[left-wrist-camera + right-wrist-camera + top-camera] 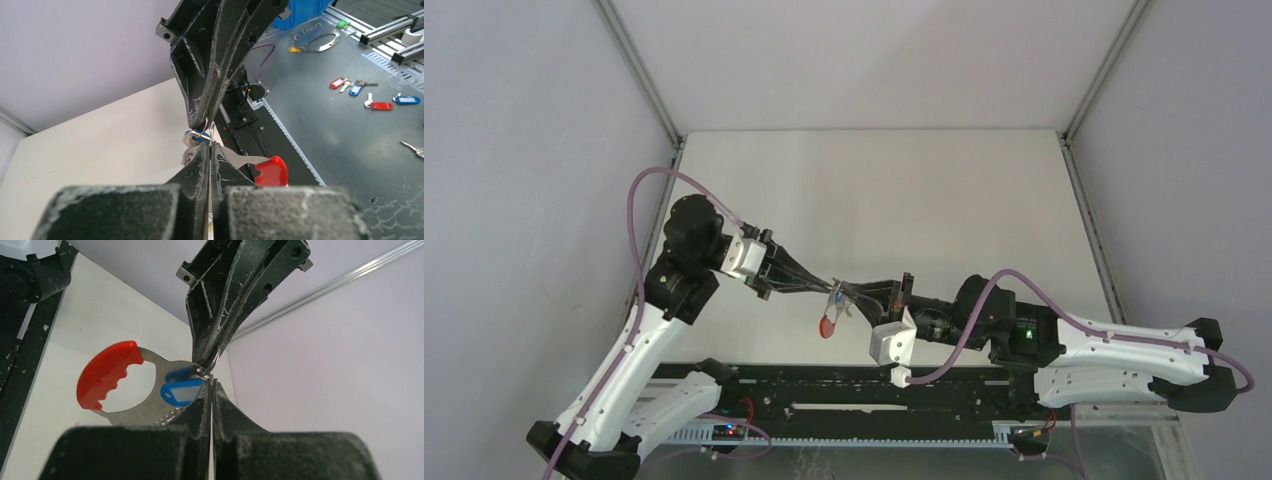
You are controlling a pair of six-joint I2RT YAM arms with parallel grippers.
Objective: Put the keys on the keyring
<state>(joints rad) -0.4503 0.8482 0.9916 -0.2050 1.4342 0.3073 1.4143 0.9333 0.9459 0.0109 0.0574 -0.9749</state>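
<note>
Right wrist view: my right tool (212, 384) and left tool (207, 361), arms stretched inward, meet tip to tip, clamped tight at the keyring (145, 414), its red band (105, 372) left of my tips, blue key (182, 391) against it; I judge threading underway, next needing a clip eased open without losing grip.

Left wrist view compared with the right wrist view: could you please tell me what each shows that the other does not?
Only the left wrist view shows spare tagged keys and a second keyring on the dark surface. Only the right wrist view shows the blue key tag face on. Both show the left gripper and right gripper shut, tips meeting at the keyring with its red band.
</note>
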